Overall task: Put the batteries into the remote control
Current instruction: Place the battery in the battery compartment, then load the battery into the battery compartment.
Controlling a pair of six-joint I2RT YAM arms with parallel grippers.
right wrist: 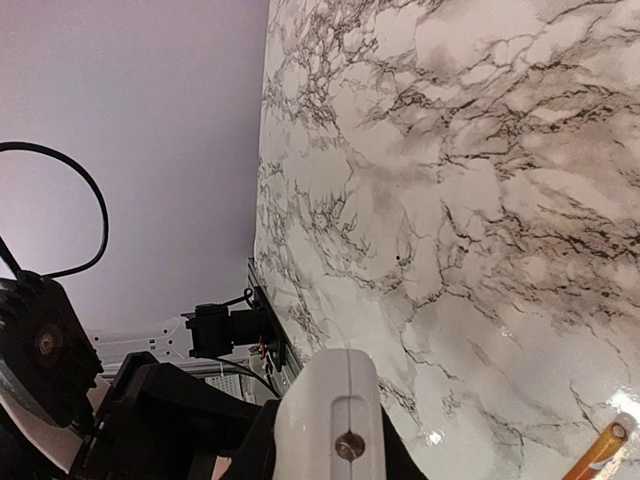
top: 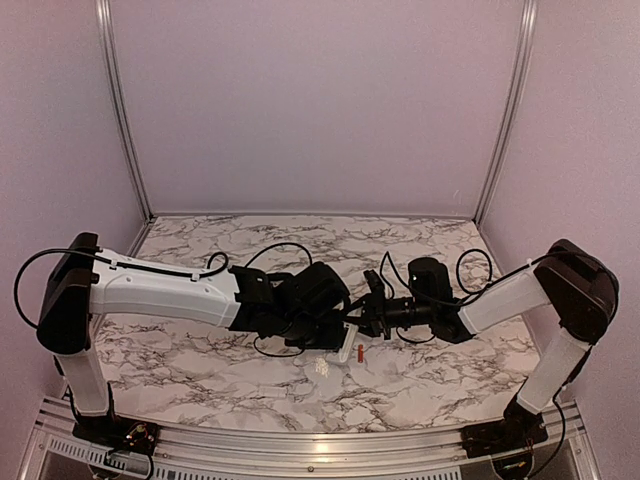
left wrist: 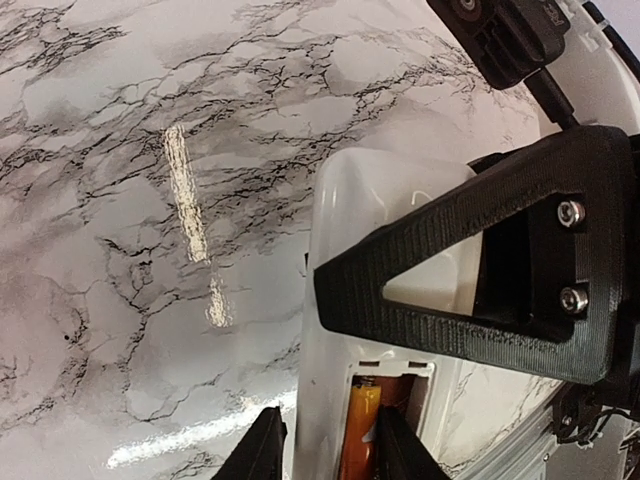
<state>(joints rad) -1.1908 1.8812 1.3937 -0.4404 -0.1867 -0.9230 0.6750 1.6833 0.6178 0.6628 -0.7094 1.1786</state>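
Near edge: the left arm (top: 160,290) and right arm (top: 520,300) rise from their bases and reach in to meet at the middle of the marbled surface (top: 200,370).

Just ahead of the bases a small pale bit (top: 322,367) lies alone on the surface. It is too small for you to identify.

Next out is the loose battery (top: 359,351), orange-red, lying flat just beside the lower end of the remote control (top: 347,346). The right wrist view catches it at the bottom corner (right wrist: 603,448) with a pale tip showing. Its jacket is too small and blurred to read.

Remote control: a white bar between the two tools, its back turned to the left wrist camera (left wrist: 345,240) and its recess open. You cannot tell whether its lower end touches the surface.

Your right tool (right wrist: 325,440) is closed on the remote control. The white body sits between its fingers, and in the left wrist view one ribbed black finger (left wrist: 470,270) lies across the white back.

Your left tool (left wrist: 328,430) has its jaws partly parted, standing either side of the recess. The seated battery (left wrist: 360,435) lies lengthwise in the recess between them, with a gap on one side. The tool grips nothing.

Far side: plain lilac walls (top: 320,100) with metal frame posts (top: 120,110) at the corners.
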